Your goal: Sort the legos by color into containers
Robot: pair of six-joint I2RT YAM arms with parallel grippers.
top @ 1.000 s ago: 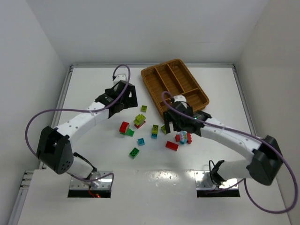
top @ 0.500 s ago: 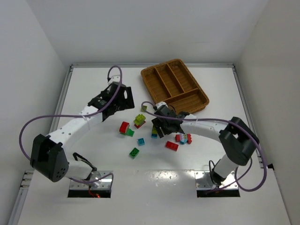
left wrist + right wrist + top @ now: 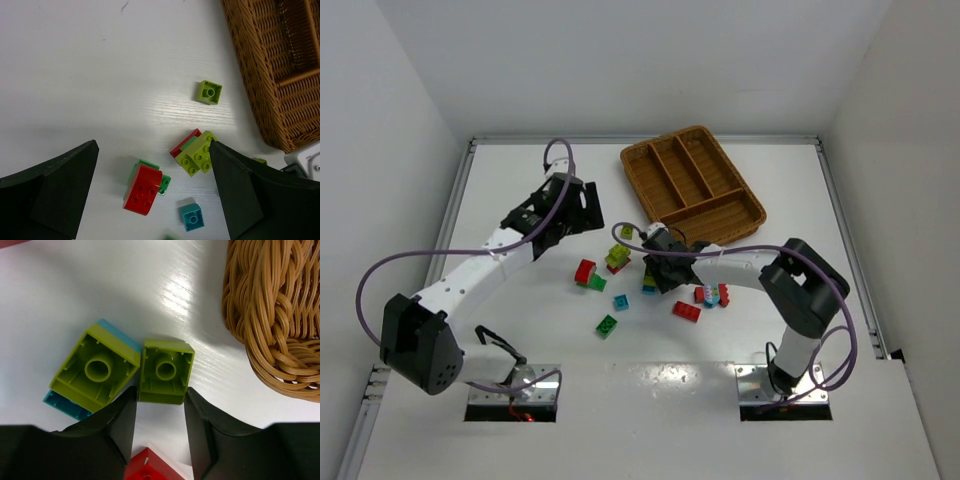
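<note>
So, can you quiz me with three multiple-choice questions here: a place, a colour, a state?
1. The brown woven wicker tray sits: A) on the far right part of the white table; B) at its near left corner; C) between the arm bases.
2. The small plastic brick at the fingertips of the right hand is: A) red; B) yellow-green; C) cyan.
3. The left hand is: A) wide open, holding nothing; B) shut on a red brick; C) inside the tray.
Answers: 1 A, the overhead view shows it there; 2 B, the right wrist view shows its colour; 3 A, its fingers stand far apart, gripping nothing.
</note>
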